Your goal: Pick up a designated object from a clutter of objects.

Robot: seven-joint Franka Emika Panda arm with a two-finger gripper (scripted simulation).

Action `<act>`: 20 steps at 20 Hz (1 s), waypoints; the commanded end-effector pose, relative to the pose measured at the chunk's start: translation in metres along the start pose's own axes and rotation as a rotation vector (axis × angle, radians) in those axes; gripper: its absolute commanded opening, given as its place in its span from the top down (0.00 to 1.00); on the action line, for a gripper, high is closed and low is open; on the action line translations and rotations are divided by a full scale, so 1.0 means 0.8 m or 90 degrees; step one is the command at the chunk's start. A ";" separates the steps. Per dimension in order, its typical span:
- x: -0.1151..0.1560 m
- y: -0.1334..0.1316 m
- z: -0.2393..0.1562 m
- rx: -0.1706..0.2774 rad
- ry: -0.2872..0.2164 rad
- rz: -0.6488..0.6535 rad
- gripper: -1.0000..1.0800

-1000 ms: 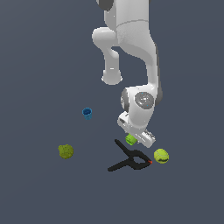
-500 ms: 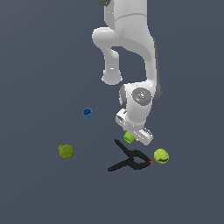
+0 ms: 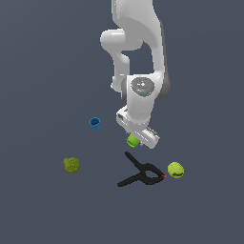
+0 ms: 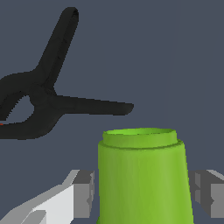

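In the exterior view the gripper (image 3: 135, 138) is mostly hiding behind the arm's white hand, so only a bit of the lime-green cylinder (image 3: 132, 140) is peeking out beneath it. In the wrist view the cylinder (image 4: 144, 175) is running off the frame edge, and the black clamp (image 4: 41, 94) is cut off too, its red tip barely showing.

The cylinder is sitting between the two grey fingertips (image 4: 84, 192), one on each side. A thin gap seems to be showing on each side, but the pincer is holding it up. It is hanging just above the upper handle of the clamp (image 3: 140, 172).

Relative to the clamp, the yellow-green ball (image 3: 175, 169) is lying just beside its red tip, the olive-green lump (image 3: 71, 165) well off toward the exterior view's left, and the tiny blue cup (image 3: 95, 124) farther back on that side. Everything but the cylinder is resting on a plain dark grey-blue floor (image 3: 43, 209) that is filling both views.
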State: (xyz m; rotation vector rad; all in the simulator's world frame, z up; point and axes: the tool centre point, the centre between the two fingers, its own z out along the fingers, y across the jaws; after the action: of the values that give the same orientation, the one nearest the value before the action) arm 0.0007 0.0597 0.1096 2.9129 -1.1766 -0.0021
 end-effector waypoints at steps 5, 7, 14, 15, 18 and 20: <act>0.020 0.052 -0.069 0.002 0.000 0.000 1.00; 0.026 0.069 -0.092 0.002 0.000 0.001 1.00; 0.051 0.133 -0.178 0.003 -0.001 0.001 1.00; 0.055 0.143 -0.191 0.003 -0.001 0.001 1.00; 0.066 0.170 -0.228 0.003 -0.001 0.001 1.00; 0.073 0.188 -0.253 0.003 -0.001 0.001 1.00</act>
State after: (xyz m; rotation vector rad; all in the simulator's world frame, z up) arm -0.0565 -0.0786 0.2962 2.9159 -1.1806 -0.0028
